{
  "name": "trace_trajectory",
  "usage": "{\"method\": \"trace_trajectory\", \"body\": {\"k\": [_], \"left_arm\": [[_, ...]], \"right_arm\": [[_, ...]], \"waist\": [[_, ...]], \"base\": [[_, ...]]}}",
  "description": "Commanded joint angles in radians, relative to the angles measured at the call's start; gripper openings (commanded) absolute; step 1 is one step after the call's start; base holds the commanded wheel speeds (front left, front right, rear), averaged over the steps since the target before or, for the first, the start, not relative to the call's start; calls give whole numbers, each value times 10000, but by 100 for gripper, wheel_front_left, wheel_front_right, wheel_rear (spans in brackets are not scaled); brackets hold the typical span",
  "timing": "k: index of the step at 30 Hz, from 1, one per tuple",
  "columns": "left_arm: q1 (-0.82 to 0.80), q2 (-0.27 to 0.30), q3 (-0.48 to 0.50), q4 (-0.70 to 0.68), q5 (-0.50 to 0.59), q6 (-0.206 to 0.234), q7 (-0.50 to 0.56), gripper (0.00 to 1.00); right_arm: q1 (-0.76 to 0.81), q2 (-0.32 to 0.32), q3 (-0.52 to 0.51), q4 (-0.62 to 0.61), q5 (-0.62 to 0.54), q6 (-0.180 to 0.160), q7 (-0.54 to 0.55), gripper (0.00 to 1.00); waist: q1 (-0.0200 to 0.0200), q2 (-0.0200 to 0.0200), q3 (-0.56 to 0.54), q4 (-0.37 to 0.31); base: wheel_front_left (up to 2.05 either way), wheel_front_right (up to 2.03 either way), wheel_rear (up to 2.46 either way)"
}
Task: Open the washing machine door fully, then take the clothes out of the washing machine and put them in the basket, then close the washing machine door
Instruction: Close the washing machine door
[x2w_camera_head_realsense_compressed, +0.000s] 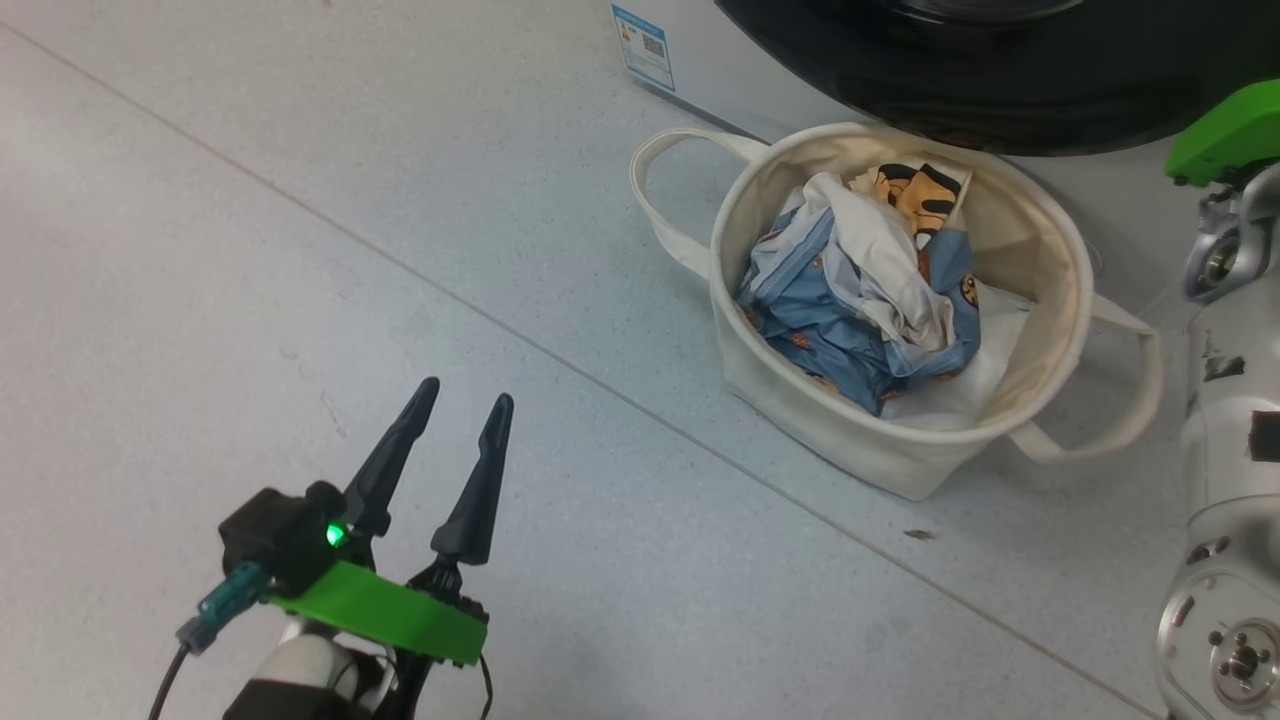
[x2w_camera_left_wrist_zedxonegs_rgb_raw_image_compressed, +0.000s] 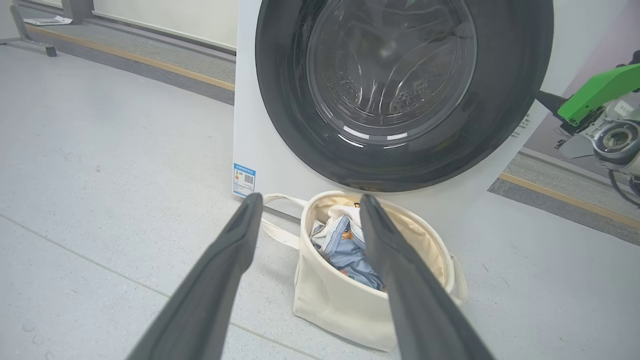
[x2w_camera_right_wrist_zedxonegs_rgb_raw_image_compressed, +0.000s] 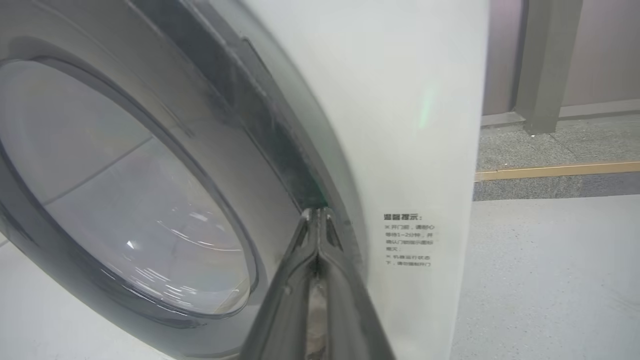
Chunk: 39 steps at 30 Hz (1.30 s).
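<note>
Head view: left gripper (x2w_camera_head_realsense_compressed: 467, 393) is hovering over the grey floor (x2w_camera_head_realsense_compressed: 300, 250) at lower left; its two dark fingers are standing wide apart, nothing between them; well apart from the basket (x2w_camera_head_realsense_compressed: 830, 430).

Basket is sitting on the floor just in front of the washing machine (x2w_camera_left_wrist_zedxonegs_rgb_raw_image_compressed: 250, 125), below the washing machine door (x2w_camera_left_wrist_zedxonegs_rgb_raw_image_compressed: 400, 165); one looped handle (x2w_camera_head_realsense_compressed: 660, 200) is pointing towards the blue label (x2w_camera_head_realsense_compressed: 645, 45); the other handle is lying on the opposite side.

Clothes (x2w_camera_head_realsense_compressed: 850, 320) are lying bunched inside the basket; blue printed fabric underneath, white piece across the top, orange-black cartoon face showing at the far rim.

Left wrist view: door is lying flat against the white front; steel drum is showing through the glass bowl; whether the door is latched I cannot tell.

Right wrist view: right gripper (x2w_camera_right_wrist_zedxonegs_rgb_raw_image_compressed: 317, 212) is holding its fingers pressed together, gripping nothing; tips are resting at the dark seam between the door's black rim and the machine's white front, just beside a block of small printed text (x2w_camera_right_wrist_zedxonegs_rgb_raw_image_compressed: 407, 240).
</note>
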Motion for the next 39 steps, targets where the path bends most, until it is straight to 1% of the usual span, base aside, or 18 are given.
{"method": "trace_trajectory", "body": {"k": [1, 4, 9, 11, 13, 14, 15, 16, 17, 21, 24, 29, 32, 39], "left_arm": [[-307, 187, 491, -246, 109, -37, -117, 100], [-293, 192, 559, -227, 142, -70, -117, 100], [-281, 219, 620, -174, 216, -114, -117, 100], [-266, 276, 641, -128, 238, -122, -117, 100], [-272, 341, 661, -94, 246, -129, -118, 100], [-279, 378, 681, -86, 240, -131, -118, 100], [-292, 416, 699, -85, 235, -135, -118, 100], [-305, 461, 728, -89, 228, -134, -118, 100], [-315, 503, 772, -99, 208, -130, -118, 100], [-320, 690, 925, -121, 147, -84, -88, 100], [-285, 831, 979, -151, 123, -56, -2, 100], [-158, 995, 1088, -235, 60, 55, 94, 100], [-42, 1047, 1201, -364, 18, 158, 81, 100], [408, 1186, 1481, -751, -222, 256, 69, 100]], "right_arm": [[-502, 267, 83, -394, -172, -2, -89, 0], [-457, 402, 183, -365, -280, -2, -89, 0], [-26, 492, 665, -302, 92, -2, -89, 0], [221, 502, 957, -309, 264, -2, -89, 0], [429, 507, 1562, -214, 728, -2, -89, 0], [541, 508, 1890, -200, 1011, -2, -89, 18], [671, 509, 2255, -229, 1295, -2, -89, 60], [814, 509, 2638, -251, 1617, -2, -89, 87], [970, 510, 3010, -307, 1900, -2, -89, 100], [1645, 511, 4384, -599, 2952, -2, -89, 100], [2125, 511, 5109, -993, 3436, -2, -89, 100], [2921, 512, 6077, -1696, 4123, -2, -89, 100], [3535, 512, 6616, -2359, 4588, -2, -89, 100], [5064, 405, 7704, -3830, 5043, -2, -89, 100]], "waist": [[-1, 0, -57, -40], [-1, 0, -174, -173], [-1, 0, -480, -491], [-1, 0, -622, -666], [-1, 0, -756, -851], [-1, 0, -824, -962], [-1, 0, -895, -1075], [-1, 0, -971, -1203], [-1, 0, -1044, -1341], [-1, 0, -1375, -1933], [-1, 0, -1607, -2415], [-1, 0, -1992, -3240], [-1, 0, -2203, -3725], [-1, 0, -2502, -4824]], "base": [[0, 0, 0], [0, 0, 0], [0, 0, 0], [0, 0, 0], [0, 0, 0], [0, 0, 0], [0, 0, 0], [0, 0, 0], [0, 0, 0], [0, 0, 0], [0, 0, 0], [0, 0, 0], [0, 0, 0], [0, 0, 0]]}}
